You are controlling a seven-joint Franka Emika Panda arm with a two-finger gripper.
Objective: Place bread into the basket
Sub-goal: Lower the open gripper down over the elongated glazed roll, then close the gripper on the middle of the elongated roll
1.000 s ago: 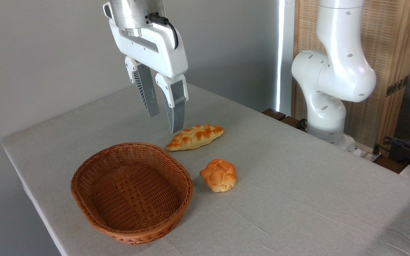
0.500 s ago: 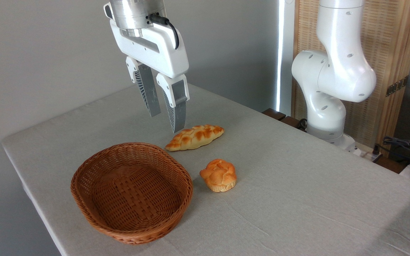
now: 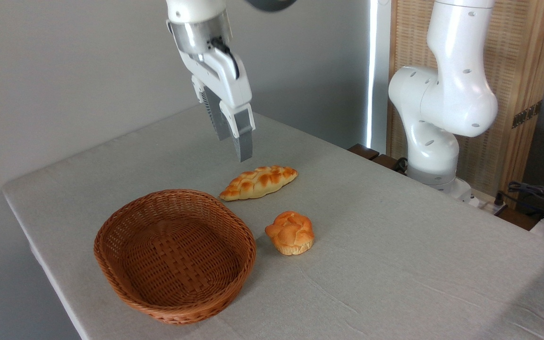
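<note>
The gripper (image 3: pixel 233 144) hangs in the air above the table (image 3: pixel 395 245), fingers pointing down, tilted a little toward the lower right. From this angle one finger sits almost directly in front of the other, so only a narrow offset shows between them and I cannot tell how wide the gap really is. Nothing is held between them, that much is plain.

Just beyond the fingertips, at about five o'clock from them, lies the bread (image 3: pixel 259 182): a long braided loaf, golden-brown on top and paler along its lower edge, flat on the grey tablecloth. Its long axis runs from lower left up to upper right. The fingertips are above it and not touching.

From the bread, at roughly seven o'clock, sits the basket (image 3: pixel 174 253), oval, woven, reddish-brown and empty. Its far rim comes close to the loaf's left tip, but whether they touch is hard to say. The bread is outside the basket, on the cloth.

At five o'clock from the bread, apart from it, is a small round knotted bun (image 3: pixel 290 232), orange-brown, just beside the basket's right rim.

Out at three o'clock from the gripper stands the white robot arm (image 3: pixel 442 104), its base at the table's far edge, in front of a slatted wooden screen (image 3: pixel 517 71).
</note>
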